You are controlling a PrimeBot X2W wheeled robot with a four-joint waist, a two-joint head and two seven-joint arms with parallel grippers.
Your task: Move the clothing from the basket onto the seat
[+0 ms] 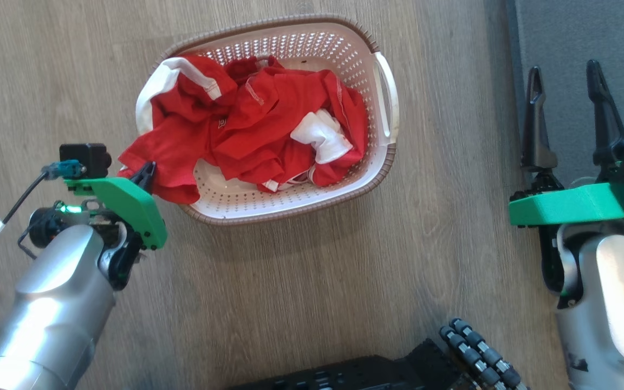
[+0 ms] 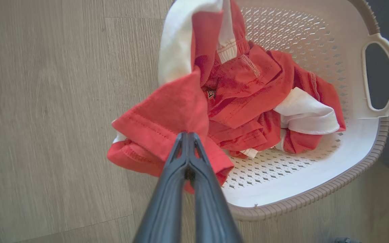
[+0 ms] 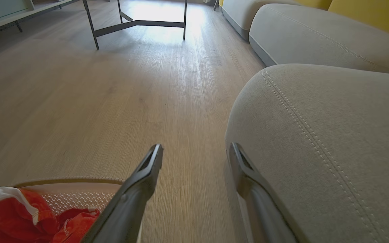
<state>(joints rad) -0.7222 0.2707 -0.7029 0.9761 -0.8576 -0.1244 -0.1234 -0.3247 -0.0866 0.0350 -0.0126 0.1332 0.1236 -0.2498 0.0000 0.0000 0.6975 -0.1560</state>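
Left gripper [image 2: 187, 135] jaws pinched closed on a red hem of the clothing [image 1: 252, 130], which is piled in the basket [image 1: 290, 208] and spilling over its rim. Right gripper [image 1: 563, 76] jaws spread wide, empty, by the seat [image 3: 333, 135] edge.
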